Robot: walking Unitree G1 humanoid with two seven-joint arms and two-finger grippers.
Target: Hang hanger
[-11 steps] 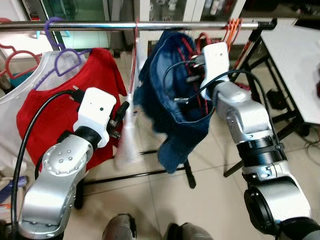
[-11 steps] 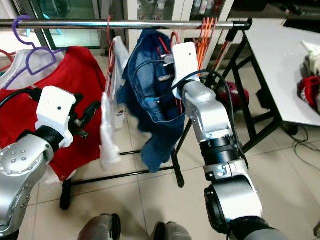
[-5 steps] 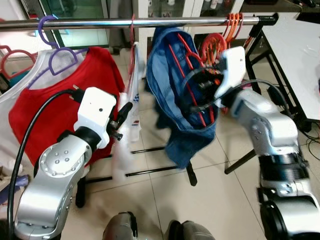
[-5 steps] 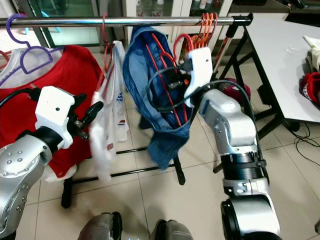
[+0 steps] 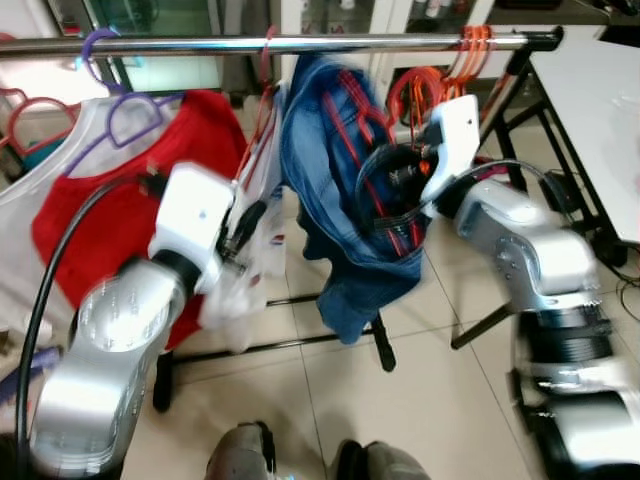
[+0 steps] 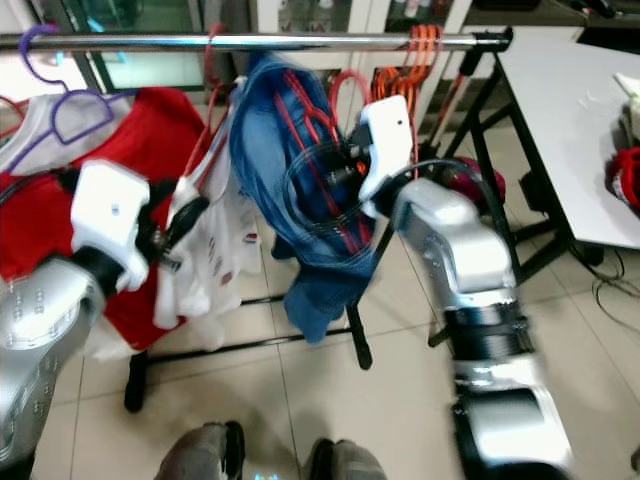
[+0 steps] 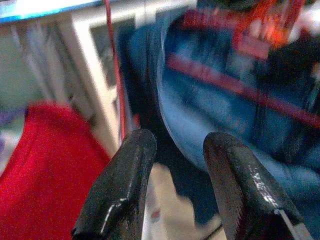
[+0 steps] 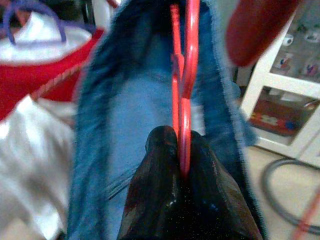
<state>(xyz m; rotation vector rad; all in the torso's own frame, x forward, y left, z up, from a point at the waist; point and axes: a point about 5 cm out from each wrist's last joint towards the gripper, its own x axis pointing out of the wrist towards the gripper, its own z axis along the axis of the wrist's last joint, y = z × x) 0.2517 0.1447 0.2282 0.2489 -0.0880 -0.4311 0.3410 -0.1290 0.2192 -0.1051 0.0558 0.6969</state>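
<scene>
a thin red plastic hanger [image 8: 183,95] carrying a blue denim garment [image 5: 335,190] is pinched between the closed fingers of the right gripper [image 8: 181,172], just under the silver metal rail [image 5: 300,43]. the left gripper [image 7: 172,175] is held open and empty, a white garment [image 6: 215,250] beside its fingers.

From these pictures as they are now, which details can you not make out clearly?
- Hanger hook off the rail: cut off by the edge in the right wrist view.
- White garment: blurred, its hanger unclear.
- Right gripper: its tips clamp the red hanger; the top is cut off by the edge.
- Left gripper: open, but the background is smeared.
</scene>
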